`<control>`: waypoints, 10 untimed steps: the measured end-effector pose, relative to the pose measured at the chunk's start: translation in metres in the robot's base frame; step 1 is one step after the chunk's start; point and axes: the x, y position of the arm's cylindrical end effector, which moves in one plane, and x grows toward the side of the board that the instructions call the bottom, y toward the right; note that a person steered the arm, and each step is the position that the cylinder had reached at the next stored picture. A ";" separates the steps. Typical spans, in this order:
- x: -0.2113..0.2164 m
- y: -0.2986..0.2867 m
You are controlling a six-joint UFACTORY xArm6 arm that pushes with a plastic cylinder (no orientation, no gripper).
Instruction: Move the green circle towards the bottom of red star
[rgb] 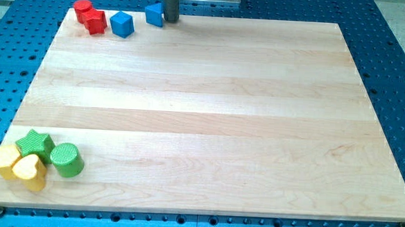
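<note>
- Green circle (66, 159) sits at the desk's bottom left corner, touching the green star (35, 144), beside a yellow heart (30, 172) and another yellow block (6, 160).
- Red star (95, 22) waits far off at the top left corner, touching a red round block (82, 10).
- Nothing is done yet, I think.
- My tip (170, 19) rests at the top edge beside a blue block (154, 14), another blue block (122, 24) nearby. It has no fingers and holds nothing.
- Wooden desk (209, 114) lies flat on a blue frame.

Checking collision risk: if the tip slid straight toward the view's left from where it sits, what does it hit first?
Most likely the blue block, which sits right beside my tip on its left, nearly touching. Beyond it lie another blue block and the red blocks. Depth is hard to judge.
</note>
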 end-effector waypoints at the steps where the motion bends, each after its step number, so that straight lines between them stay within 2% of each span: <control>1: 0.000 -0.020; 2: 0.012 -0.039; 3: 0.057 -0.020; 5: 0.115 -0.037; 7: 0.148 0.093; 8: 0.149 0.127; 9: 0.159 0.129; 10: 0.226 0.131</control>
